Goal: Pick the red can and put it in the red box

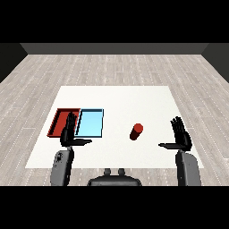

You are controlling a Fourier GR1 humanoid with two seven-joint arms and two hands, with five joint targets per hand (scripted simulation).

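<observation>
Left hand (68, 133) covers near right corner of red tray (59, 120) and near left edge of blue tray (91, 123). Both forearms cut off at lower edge. Can (136, 131) label too small to tell.

Matt white table (116, 96), wood-plank floor (112, 67)

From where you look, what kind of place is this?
Probably a bare test room: a white table on grey plank flooring, with a red tray, a light blue tray and a red can.
</observation>
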